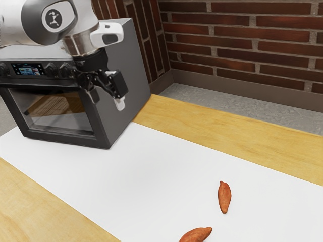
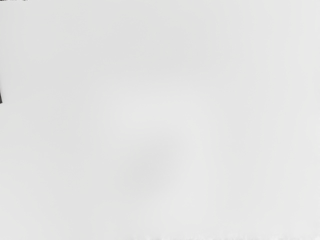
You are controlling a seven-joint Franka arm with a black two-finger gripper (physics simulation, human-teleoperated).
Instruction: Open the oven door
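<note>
Oven door [image 1: 59, 112], closed and upright on the oven's [image 1: 132, 70] front, lies to the exterior view's left of our hand [image 1: 107, 100], which hangs near its upper corner, fingers [image 1: 118, 84] spread. We likely need to move sideways toward its top edge.

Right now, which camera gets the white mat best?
The exterior view: it shows the white mat stretching from the oven to the sweet potatoes, both long edges traceable. The wrist view shows a plain pale stretch, probably that mat.
</note>
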